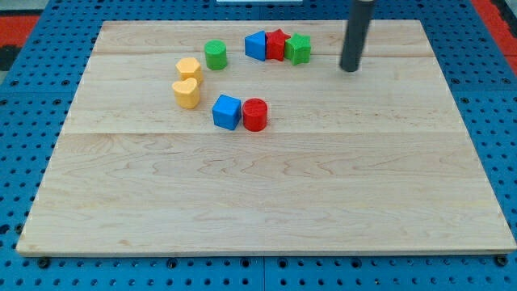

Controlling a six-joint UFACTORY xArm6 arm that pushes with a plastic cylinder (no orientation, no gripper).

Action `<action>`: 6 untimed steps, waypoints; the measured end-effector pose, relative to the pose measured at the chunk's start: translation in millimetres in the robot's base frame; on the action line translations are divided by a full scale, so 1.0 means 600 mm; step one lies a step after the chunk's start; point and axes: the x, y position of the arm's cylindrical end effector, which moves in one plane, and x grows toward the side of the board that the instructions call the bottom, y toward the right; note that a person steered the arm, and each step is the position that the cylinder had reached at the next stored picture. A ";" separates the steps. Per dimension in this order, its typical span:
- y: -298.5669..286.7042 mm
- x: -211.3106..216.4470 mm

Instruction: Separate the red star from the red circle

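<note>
The red star (pixel 277 44) sits near the view's top, pressed between a blue block (pixel 256 45) on its left and a green block (pixel 298 48) on its right. The red circle (pixel 254 114) stands lower, near the board's middle, touching a blue cube (pixel 227 111) on its left. My tip (pixel 349 69) is on the board to the right of the green block, a short way from the top row and well up and right of the red circle.
A green cylinder (pixel 215 55) stands left of the top row. Two yellow blocks (pixel 188 69) (pixel 186 93) sit one below the other at the left. The wooden board (pixel 266 202) lies on a blue pegboard.
</note>
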 end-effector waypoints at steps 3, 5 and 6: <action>-0.193 -0.112; -0.293 -0.034; -0.300 0.026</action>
